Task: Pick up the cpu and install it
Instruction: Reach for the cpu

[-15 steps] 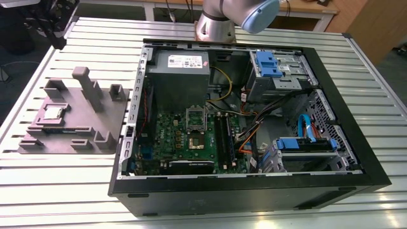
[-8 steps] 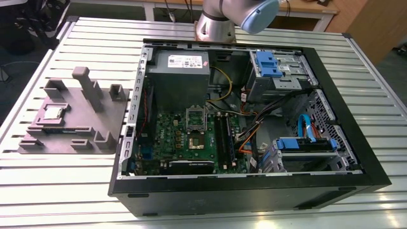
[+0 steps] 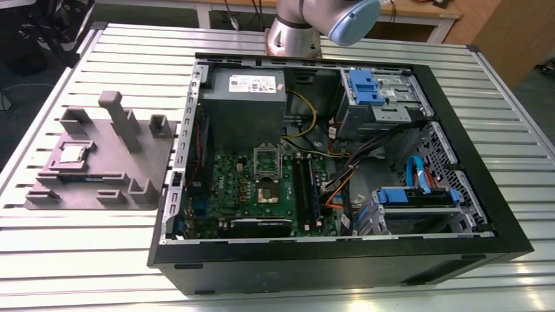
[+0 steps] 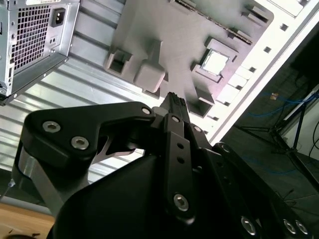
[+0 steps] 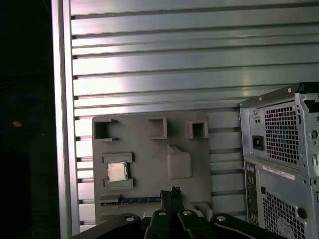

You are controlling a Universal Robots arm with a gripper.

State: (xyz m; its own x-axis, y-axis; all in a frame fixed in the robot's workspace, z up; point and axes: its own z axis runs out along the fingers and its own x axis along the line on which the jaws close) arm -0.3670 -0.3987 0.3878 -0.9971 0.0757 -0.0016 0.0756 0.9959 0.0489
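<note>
The cpu [image 3: 71,154], a small square chip with a shiny metal top, lies in a recess of the grey fixture block [image 3: 95,162] on the slatted table, at the exterior view's left of the open computer case [image 3: 338,260]. Both wrist views show the cpu [image 4: 215,61] [image 5: 117,172] seated in the block [image 4: 164,35] [image 5: 149,149]. My gripper [image 4: 173,99] [image 5: 169,191] hangs high above the block, well apart from the chip, shut with its black fingers pressed together and nothing between them. On the motherboard the socket [image 3: 265,192] lies uncovered with its metal frame [image 3: 264,159] swung up.
The arm's base [image 3: 295,36] stands behind the case. Inside the case are the power supply [image 3: 244,97], memory slots [image 3: 303,182], cables and blue drive brackets [image 3: 416,195]. A tall post rises from the fixture block. The case's rear panel [image 5: 279,164] is beside the block.
</note>
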